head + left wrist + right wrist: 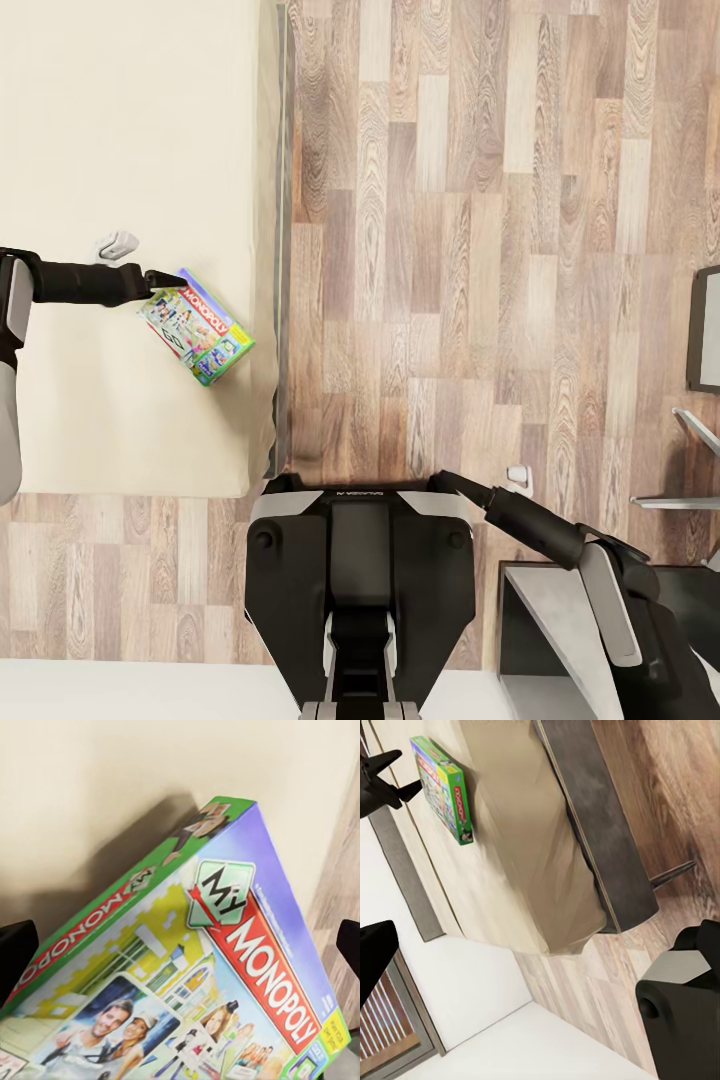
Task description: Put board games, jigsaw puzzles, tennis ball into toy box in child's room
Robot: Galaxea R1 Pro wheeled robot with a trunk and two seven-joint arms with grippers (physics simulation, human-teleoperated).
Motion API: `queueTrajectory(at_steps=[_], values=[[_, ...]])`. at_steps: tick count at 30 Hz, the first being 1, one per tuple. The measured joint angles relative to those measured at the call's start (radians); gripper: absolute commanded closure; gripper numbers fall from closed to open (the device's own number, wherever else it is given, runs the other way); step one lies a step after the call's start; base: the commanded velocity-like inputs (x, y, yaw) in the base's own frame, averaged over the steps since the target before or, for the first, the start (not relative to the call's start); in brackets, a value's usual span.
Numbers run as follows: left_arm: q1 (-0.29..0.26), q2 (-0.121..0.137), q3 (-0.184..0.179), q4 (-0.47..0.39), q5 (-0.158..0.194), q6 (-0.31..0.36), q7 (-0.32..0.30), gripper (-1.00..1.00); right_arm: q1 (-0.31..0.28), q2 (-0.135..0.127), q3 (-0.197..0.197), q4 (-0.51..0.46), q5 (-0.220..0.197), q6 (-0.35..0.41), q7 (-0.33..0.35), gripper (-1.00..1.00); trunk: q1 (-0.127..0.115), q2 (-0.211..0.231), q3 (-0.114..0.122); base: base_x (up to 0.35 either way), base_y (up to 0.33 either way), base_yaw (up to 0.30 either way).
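Board game [197,325]: one flat box with a green edge and a "My Monopoly" cover, lying on the bed [120,120] at centre left of the head view, close to the mattress's floor-side edge, set askew to that edge.

Nearest item, lower centre of the head view: the robot's dark trunk and base, standing on the wood-plank floor [480,200] just off the bed's corner.

Right gripper [517,478]: lower right of the head view, held low over the floor beside the base, well apart from the box. Jaws carry nothing; whether parted or closed cannot be told.

Left gripper [165,281]: extended from the left edge of the head view over the mattress, tips at the box's upper corner. In the left wrist view the box cover [202,975] spreads between the two dark fingers at the frame sides, so the jaws stand parted, straddling the box and not clamped.

Farther: plain beige mattress toward the upper left; a small pale object [117,243] on it beside the left arm, kind unclear.

Risk, as judged: the box lies near the bed edge, and a grip at one corner could let it pivot, slip from the jaws or be nudged to the floor.
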Motion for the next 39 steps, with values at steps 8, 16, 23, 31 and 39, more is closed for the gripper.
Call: queueTrajectory(at_steps=[8, 16, 23, 31, 39], values=[[0.0, -0.001, 0.001, 0.0, 0.002, 0.016, -0.012, -1.0, 0.0, 0.0, -0.001, 0.0, 0.0, 0.0, 0.0, -1.0, 0.0, 0.0, 0.0, 0.0, 0.0, 0.0], [0.0, -0.001, -0.001, 0.0, -0.001, 0.025, -0.062, -1.0, 0.0, 0.0, -0.001, 0.0, 0.0, 0.0, 0.0, -1.0, 0.0, 0.0, 0.0, 0.0, 0.0, 0.0], [0.0, -0.001, -0.001, 0.001, -0.001, 0.033, -0.074, -1.0, 0.0, 0.0, -0.003, 0.0, 0.0, 0.0, 0.0, -1.0, 0.0, 0.0, 0.0, 0.0, 0.0, 0.0], [0.0, -0.001, 0.0, 0.001, 0.0, 0.039, -0.079, -1.0, 0.0, -0.001, -0.003, 0.0, 0.0, 0.0, 0.0, -1.0, 0.0, 0.0, 0.0, 0.0, 0.0, 0.0], [0.0, -0.002, 0.001, 0.001, 0.0, 0.055, -0.095, -1.0, 0.0, 0.0, -0.003, 0.0, 0.0, 0.0, 0.0, -1.0, 0.0, 0.0, 0.0, 0.0, 0.0, 0.0]])
